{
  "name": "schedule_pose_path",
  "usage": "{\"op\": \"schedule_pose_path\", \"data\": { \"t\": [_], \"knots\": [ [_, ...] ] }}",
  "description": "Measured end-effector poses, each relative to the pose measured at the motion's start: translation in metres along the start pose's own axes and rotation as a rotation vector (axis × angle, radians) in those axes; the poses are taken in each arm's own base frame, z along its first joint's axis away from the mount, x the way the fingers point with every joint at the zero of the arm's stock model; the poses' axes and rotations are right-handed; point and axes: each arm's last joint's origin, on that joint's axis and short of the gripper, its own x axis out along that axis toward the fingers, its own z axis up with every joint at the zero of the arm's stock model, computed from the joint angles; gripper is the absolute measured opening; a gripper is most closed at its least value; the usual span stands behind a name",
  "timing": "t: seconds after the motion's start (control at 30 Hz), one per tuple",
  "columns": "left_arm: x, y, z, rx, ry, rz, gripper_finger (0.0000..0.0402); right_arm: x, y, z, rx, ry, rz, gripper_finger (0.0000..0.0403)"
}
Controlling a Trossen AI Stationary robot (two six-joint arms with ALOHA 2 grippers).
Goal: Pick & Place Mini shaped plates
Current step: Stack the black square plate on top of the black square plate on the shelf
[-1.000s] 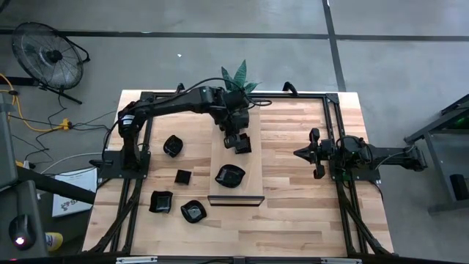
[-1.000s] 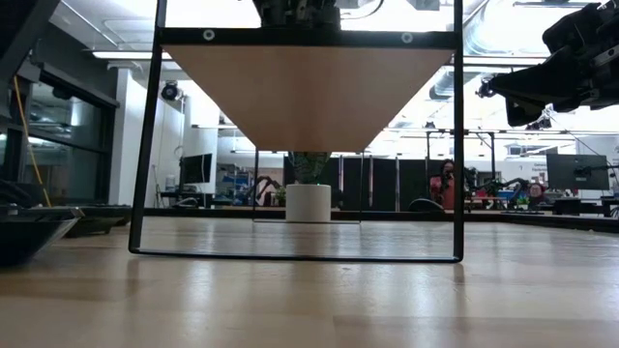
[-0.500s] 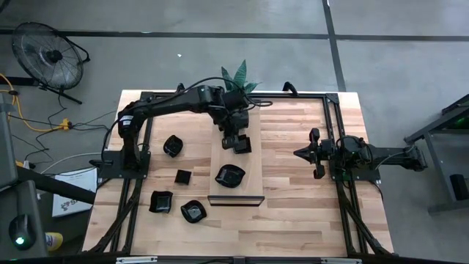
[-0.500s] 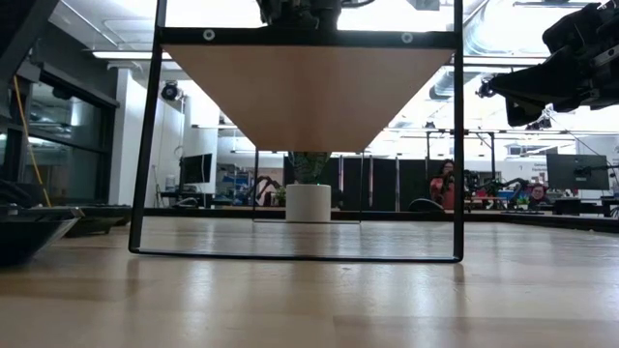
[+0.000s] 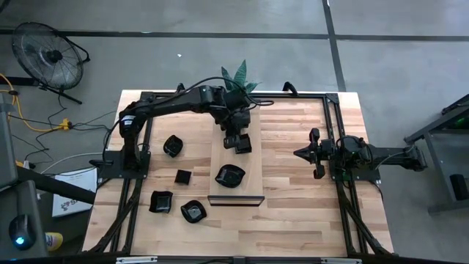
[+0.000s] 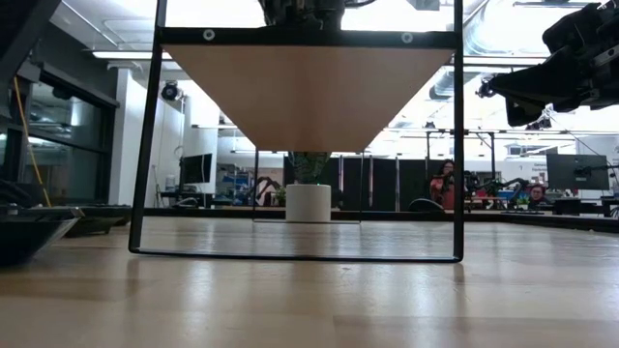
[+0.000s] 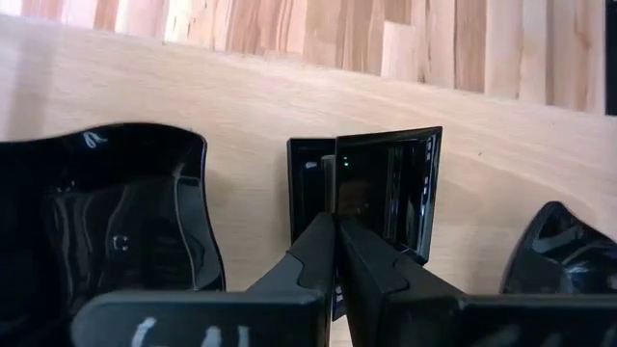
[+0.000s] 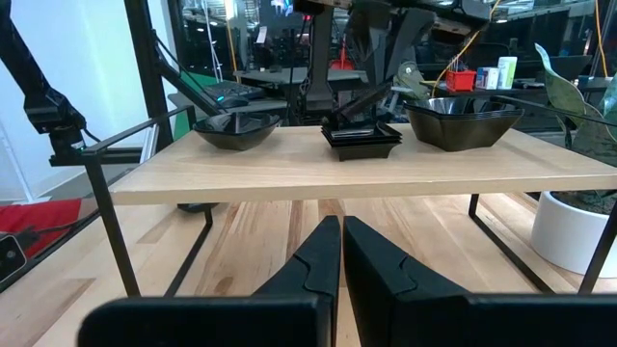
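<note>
Small glossy black plates are spread out. Three stand on the raised wooden board [image 5: 221, 158]: a square plate [image 5: 243, 145], a wavy-rimmed one [image 5: 229, 176] and a third that the left arm hides from above but which shows in the right wrist view [image 8: 461, 120]. Several more lie on the table at the left [image 5: 172, 145] [image 5: 183, 177] [image 5: 160, 202] [image 5: 193, 211]. My left gripper [image 5: 235, 139] [image 7: 335, 231] reaches over the board and is shut on a second square plate [image 7: 386, 193]. My right gripper [image 5: 298, 153] [image 8: 340, 241] waits, shut, right of the board. My left gripper pinches the second square plate's raised side rim [image 7: 333, 188] between its two fingers. The fingers [image 8: 359, 101] slant down at it from above. The plate [image 8: 362, 137] is tilted and offset over the square one on the board.
The board rests on a black metal frame stand [image 6: 145, 145] above the tabletop, and black rails border the table. A potted plant [image 5: 237, 75] stands at the far edge behind the board. Bare wood lies between the board and the right arm [image 5: 282, 169].
</note>
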Motion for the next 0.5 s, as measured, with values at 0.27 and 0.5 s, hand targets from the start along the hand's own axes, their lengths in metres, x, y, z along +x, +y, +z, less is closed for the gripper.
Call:
{"op": "schedule_pose_path", "data": {
  "t": [0.27, 0.5],
  "knots": [
    [0.0013, 0.0005, 0.0005, 0.005, -0.002, 0.006, 0.0009, 0.0000, 0.0000, 0.0000, 0.000, 0.000, 0.000, 0.0012],
    [0.0013, 0.0006, 0.0003, 0.018, 0.000, 0.007, 0.0010, 0.0000, 0.0000, 0.0000, 0.000, 0.000, 0.000, 0.0012]
  ]
}}
